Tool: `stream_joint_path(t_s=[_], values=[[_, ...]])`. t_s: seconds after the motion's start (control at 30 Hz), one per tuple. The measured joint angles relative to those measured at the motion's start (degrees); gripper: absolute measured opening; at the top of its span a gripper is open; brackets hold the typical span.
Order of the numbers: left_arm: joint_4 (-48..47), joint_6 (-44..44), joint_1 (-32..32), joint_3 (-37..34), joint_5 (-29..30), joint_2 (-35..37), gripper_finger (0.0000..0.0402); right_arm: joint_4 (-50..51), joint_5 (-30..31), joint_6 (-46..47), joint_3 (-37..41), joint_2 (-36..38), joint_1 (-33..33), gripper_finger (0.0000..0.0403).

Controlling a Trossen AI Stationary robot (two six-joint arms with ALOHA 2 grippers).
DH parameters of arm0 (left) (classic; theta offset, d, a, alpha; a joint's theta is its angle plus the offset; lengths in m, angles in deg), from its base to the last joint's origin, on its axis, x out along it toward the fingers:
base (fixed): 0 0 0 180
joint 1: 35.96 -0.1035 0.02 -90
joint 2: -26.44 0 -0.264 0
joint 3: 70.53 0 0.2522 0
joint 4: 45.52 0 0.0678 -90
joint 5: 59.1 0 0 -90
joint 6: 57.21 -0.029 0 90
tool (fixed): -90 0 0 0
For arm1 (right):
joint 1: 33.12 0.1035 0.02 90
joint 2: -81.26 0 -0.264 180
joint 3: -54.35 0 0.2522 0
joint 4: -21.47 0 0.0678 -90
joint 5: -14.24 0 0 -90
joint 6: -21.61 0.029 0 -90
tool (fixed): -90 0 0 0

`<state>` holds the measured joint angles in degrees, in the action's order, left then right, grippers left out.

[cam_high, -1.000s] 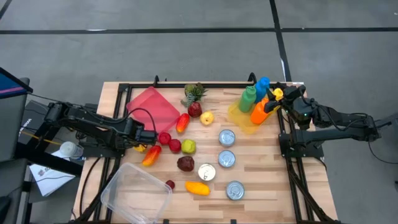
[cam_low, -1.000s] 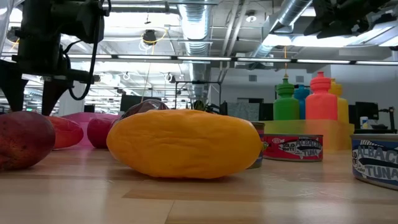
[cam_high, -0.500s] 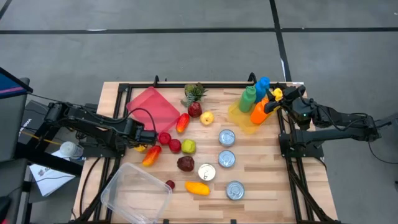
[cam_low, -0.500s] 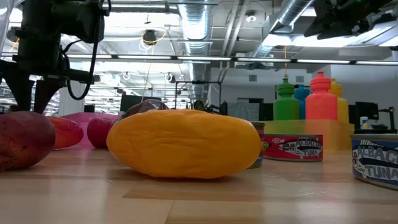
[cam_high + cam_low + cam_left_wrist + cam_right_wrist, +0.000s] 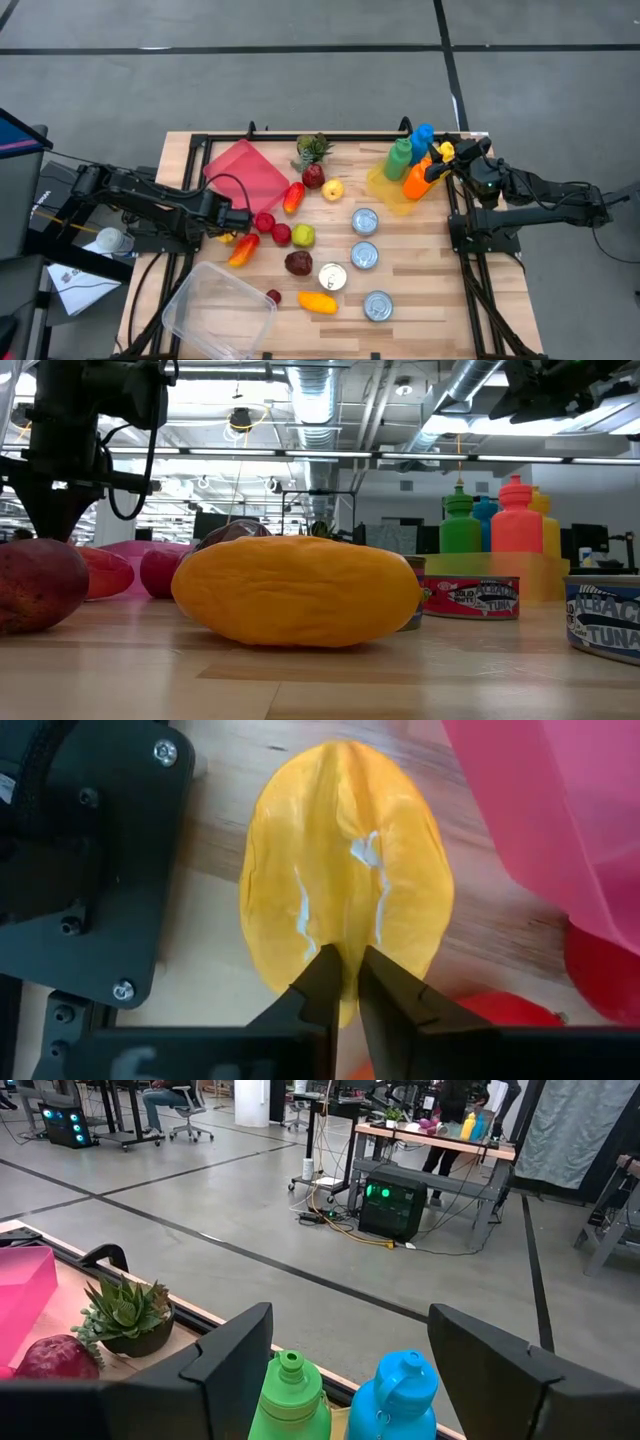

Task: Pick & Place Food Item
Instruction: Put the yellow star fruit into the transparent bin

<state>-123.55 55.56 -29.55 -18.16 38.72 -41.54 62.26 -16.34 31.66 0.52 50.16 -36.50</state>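
A yellow-orange ribbed fruit (image 5: 345, 860) lies flat on the wooden table at the left edge, beside a pink container (image 5: 560, 810). My left gripper (image 5: 348, 965) points straight down over it and is shut on it. In the high view only a yellow sliver of the fruit (image 5: 224, 239) shows under my left gripper (image 5: 228, 226). In the low view a dark red fruit (image 5: 35, 585) hides it below my left gripper (image 5: 45, 520). My right gripper (image 5: 350, 1370) stands open and level, raised at the table's right edge behind the bottles (image 5: 412, 160), holding nothing. My left gripper pinches the fruit's raised middle ridge (image 5: 348, 942), near one end of the fruit, between its two fingers. The fingers come from above, pointing down, one on each side of the ridge. The fruit lies flat on the table.
A clear plastic tub (image 5: 218, 310) sits at the near left. Red and orange peppers (image 5: 244, 249), an apple (image 5: 303, 236), an orange mango (image 5: 318, 302) and several tins (image 5: 364, 255) fill the middle. A small potted plant (image 5: 312, 150) stands at the back.
My left gripper has shut over the yellow fruit: in the low view its fingers stood wide apart a second ago and now meet. The arm itself has stayed in place, and the fruit has not moved.
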Motion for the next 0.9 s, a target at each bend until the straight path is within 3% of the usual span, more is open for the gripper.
stream_joint_path(t_s=[0.53, 0.77, 0.9], values=[[-2.82, -0.44, 0.37, 3.14, -0.52, 7.72, 0.0021, 0.00, 0.00, -0.01, 0.00, 0.02, -0.02, 0.0260], [-1.21, -4.91, 0.37, 9.35, 4.97, 11.51, 0.0021, 0.00, 0.00, -0.02, 0.00, 0.04, 0.00, 0.0260], [2.69, -11.92, 0.37, 14.49, 8.54, 13.05, 0.0020, -0.01, 0.00, -0.03, 0.00, 0.04, 0.00, 0.0260]])
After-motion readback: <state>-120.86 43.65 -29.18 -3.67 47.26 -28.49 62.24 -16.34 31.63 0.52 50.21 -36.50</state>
